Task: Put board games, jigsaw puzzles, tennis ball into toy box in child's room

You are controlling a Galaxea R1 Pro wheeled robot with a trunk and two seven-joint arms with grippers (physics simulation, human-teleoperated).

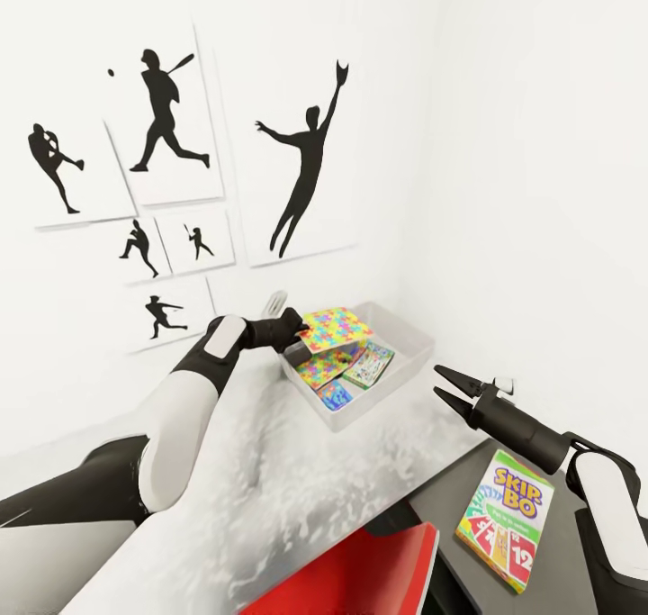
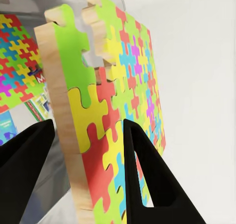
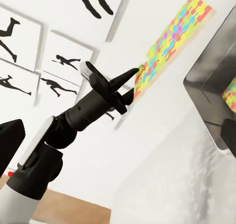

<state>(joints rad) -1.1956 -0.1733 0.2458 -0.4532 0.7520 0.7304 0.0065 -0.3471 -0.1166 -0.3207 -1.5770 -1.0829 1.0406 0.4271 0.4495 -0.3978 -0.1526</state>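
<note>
Overhead, the left gripper (image 1: 301, 330) is pinching a jigsaw puzzle (image 1: 336, 329) above the toy box (image 1: 409, 349) on the mottled table (image 1: 270, 471) — silhouette posters (image 1: 166, 115) lining white walls — while the right gripper (image 1: 447, 388) is hanging parted, empty.

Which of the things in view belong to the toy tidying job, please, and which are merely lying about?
Job:
jigsaw puzzle in left claw
toy box
boxes inside
Skip-Bo game
table

Lying about:
baseball posters
red chair

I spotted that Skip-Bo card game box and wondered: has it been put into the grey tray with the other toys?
No, the Skip-Bo box lies on the dark side unit, apart from the grey tray.
</note>
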